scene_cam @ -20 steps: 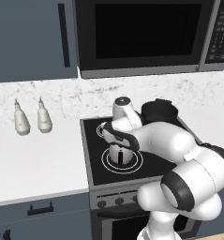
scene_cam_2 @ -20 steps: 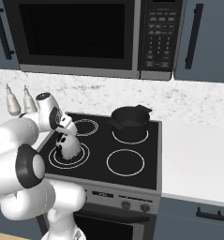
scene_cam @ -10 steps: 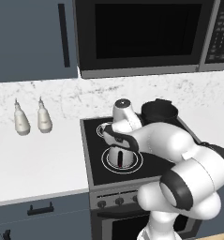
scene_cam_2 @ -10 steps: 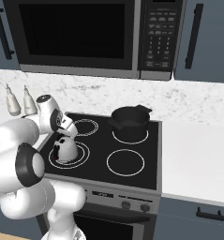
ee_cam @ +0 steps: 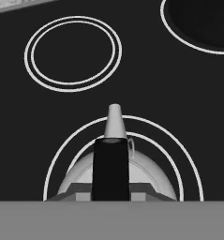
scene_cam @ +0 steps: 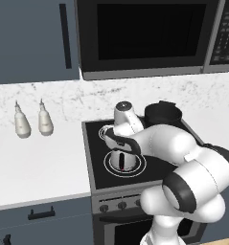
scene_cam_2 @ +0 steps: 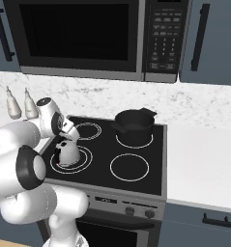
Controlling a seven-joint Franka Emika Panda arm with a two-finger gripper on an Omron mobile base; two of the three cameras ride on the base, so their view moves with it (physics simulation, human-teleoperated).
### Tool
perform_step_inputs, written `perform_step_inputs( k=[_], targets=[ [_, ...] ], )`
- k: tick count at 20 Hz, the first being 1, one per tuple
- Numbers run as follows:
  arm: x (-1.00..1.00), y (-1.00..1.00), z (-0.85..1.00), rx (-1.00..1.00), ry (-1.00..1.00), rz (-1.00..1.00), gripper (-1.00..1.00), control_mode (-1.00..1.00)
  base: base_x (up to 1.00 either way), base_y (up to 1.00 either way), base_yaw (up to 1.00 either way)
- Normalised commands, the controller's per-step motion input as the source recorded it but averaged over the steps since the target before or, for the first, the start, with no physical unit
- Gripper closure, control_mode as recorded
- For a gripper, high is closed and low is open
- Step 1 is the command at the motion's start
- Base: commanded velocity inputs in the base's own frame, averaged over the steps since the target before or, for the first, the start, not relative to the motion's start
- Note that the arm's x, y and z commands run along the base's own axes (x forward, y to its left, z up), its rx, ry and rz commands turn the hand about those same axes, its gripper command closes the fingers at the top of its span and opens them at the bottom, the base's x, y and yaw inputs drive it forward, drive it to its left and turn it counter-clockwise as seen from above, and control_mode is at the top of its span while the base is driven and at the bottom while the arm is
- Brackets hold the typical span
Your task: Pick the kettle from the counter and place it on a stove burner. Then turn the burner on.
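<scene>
Hand view shows us the kettle [ee_cam: 114, 164] sitting inside the 2 white rings of the stove burner [ee_cam: 188, 164], its short spout pointing toward the smaller double-ring circle [ee_cam: 72, 54]. From the right base view we see our gripper [scene_cam_2: 66, 137] down at the kettle's [scene_cam_2: 67, 152] black handle, but we cannot tell whether its fingers are closed on it. A black pot [scene_cam_2: 134, 126] stands on the back burner, and 2 white bottles [scene_cam: 32, 122] on the table [scene_cam: 34, 162].
</scene>
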Motion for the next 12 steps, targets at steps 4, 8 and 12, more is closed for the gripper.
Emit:
perform_step_inputs(
  k=[4,8,12],
  targets=[
    [-0.03,0.0,0.0,0.0,0.0,0.0,-1.0,-1.0,0.0,0.0,0.0],
    [-0.09,0.0,0.0,0.0,0.0,0.0,-1.0,-1.0,0.0,0.0,0.0],
    [-0.12,0.0,0.02,0.0,0.0,0.0,-1.0,-1.0,0.0,0.0,0.0]
  ],
)
